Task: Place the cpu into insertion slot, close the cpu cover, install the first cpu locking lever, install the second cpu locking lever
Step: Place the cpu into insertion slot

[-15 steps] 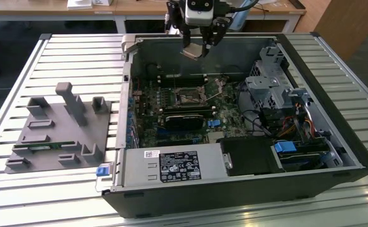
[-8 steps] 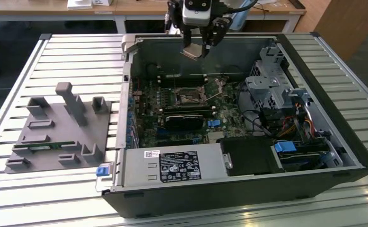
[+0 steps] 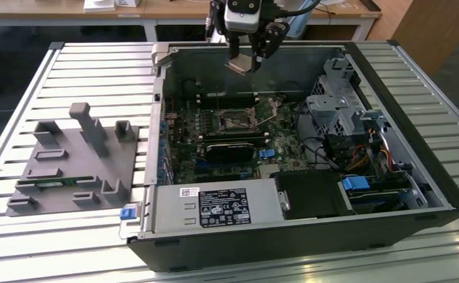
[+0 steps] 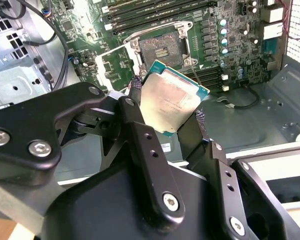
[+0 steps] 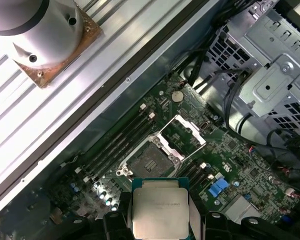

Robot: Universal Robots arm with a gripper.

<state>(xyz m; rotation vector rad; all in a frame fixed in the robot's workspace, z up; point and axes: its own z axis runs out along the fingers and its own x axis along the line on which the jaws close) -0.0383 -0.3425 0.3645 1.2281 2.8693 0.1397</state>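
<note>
My gripper [image 3: 245, 59] hangs above the back of the open computer case [image 3: 418, 159], shut on the cpu [image 3: 243, 64], a flat square chip with a dull silver top. In both wrist views the cpu [image 4: 172, 102] [image 5: 157, 207] sits between the black fingers [image 4: 135, 87], tilted, well above the motherboard. Below it the insertion slot [image 4: 162, 50] [image 5: 149, 162] [image 3: 233, 122] lies bare. The cpu cover [image 4: 112, 67] [image 5: 182, 135], a thin metal frame, stands swung up off the slot beside it. Thin locking levers [image 3: 274, 109] rise next to the slot.
A silver drive cage [image 3: 332, 112] and cables fill the case at the exterior view's right. The power supply [image 3: 206, 206] lies at the front. A black module [image 3: 229, 147] sits just in front of the slot. A grey fixture [image 3: 72, 159] stands on the slatted table outside.
</note>
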